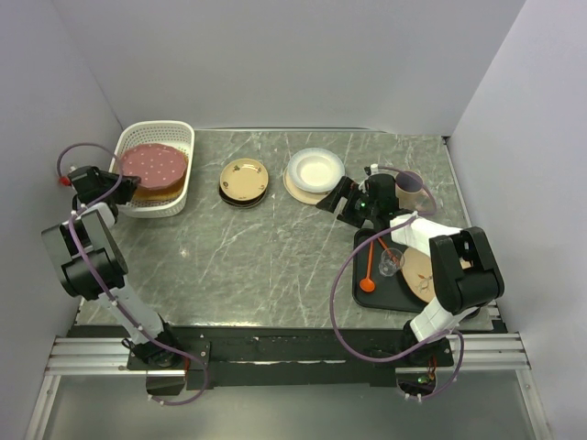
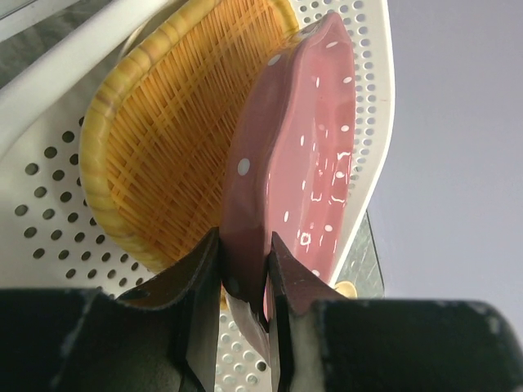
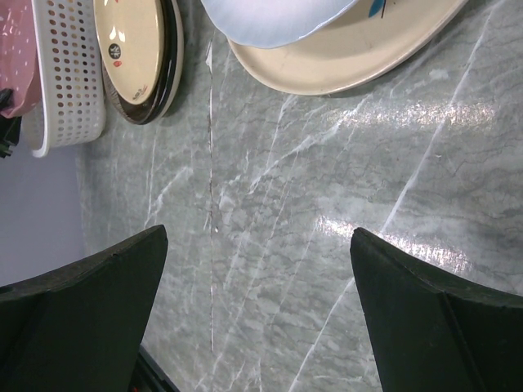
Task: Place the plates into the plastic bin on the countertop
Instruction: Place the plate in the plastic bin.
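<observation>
The white plastic bin [image 1: 180,137] stands at the back left of the countertop [image 1: 275,247]. The pink polka-dot plate [image 1: 154,165] lies in it on the orange-brown round plate [image 1: 156,192]. My left gripper [image 1: 117,180] is shut on the pink plate's rim [image 2: 245,278]; the woven orange-brown plate [image 2: 163,147] shows under it. The small tan dark-rimmed plate [image 1: 244,180] sits on a dark brown plate [image 1: 240,199]. The blue-and-cream plate [image 1: 315,169] rests on a cream plate [image 1: 298,192]. My right gripper [image 1: 336,202] is open just right of that pair, over bare countertop [image 3: 270,245].
A flat black tray [image 1: 371,295] at the front right holds an orange spoon [image 1: 367,280], a clear glass [image 1: 391,262] and a wooden dish [image 1: 420,271]. A beige mug [image 1: 410,188] stands behind the right arm. Grey walls close in the left, back and right sides.
</observation>
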`<state>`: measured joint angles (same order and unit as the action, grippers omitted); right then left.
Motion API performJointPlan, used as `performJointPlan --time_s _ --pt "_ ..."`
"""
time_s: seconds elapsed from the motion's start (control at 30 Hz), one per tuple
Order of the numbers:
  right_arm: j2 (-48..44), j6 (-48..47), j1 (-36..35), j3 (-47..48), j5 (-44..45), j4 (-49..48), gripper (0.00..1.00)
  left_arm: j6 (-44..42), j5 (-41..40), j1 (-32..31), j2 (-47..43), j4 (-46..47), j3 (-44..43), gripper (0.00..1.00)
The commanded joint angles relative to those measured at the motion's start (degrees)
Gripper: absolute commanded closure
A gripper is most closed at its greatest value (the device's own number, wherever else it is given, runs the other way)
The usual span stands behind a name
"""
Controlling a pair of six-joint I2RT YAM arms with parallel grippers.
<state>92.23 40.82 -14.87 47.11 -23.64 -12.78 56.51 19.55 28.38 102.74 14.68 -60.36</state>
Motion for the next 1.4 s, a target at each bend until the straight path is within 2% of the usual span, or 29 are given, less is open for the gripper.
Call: performJointPlan --time_s 0.0,0.07,0.17,0.3,0.37,0.7,0.97,1.17,1.37 --pt "0.68 -0.04 -0.42 1.32 -0.88 -1.55 0.00 0.44 1.28 -0.52 -0.35 6.25 -6.00 0.99" --pt "0.59 -0.12 -0.42 1.23 -0.88 -1.55 0.00 0.27 1.11 -0.87 0.00 5.72 -6.79 0.99" --pt "0.50 -0.13 -0.42 1.32 -0.97 -1.38 0.00 -0.87 0.23 -1.22 0.53 3.87 -7.75 0.94" --pt "0.50 0.14 -0.42 1.32 -1.41 -1.55 0.00 -2.02 -0.74 -1.40 0.89 1.67 -8.72 0.80" --pt "0.50 0.05 -0.42 1.23 -1.50 -1.55 0.00 -2.54 -0.83 -1.66 0.71 1.15 -8.55 0.78" --pt "0.15 -0.12 -0.42 1.32 -1.59 -1.11 0.00 -5.53 -4.43 -2.28 -0.43 -3.25 -8.90 0.42" --pt "-0.64 0.23 -0.42 0.70 -1.50 -1.73 0.00 -7.90 -7.77 -2.63 -1.66 -7.90 -10.13 0.25" --pt "-0.56 0.31 -0.42 0.79 -1.85 -1.81 0.00 -13.00 -17.60 -5.35 -4.82 -14.32 -11.71 0.11" --pt "-0.73 0.49 -0.42 0.70 -1.94 -1.90 0.00 -16.61 -26.31 -9.13 -7.73 -17.57 -11.98 0.04"
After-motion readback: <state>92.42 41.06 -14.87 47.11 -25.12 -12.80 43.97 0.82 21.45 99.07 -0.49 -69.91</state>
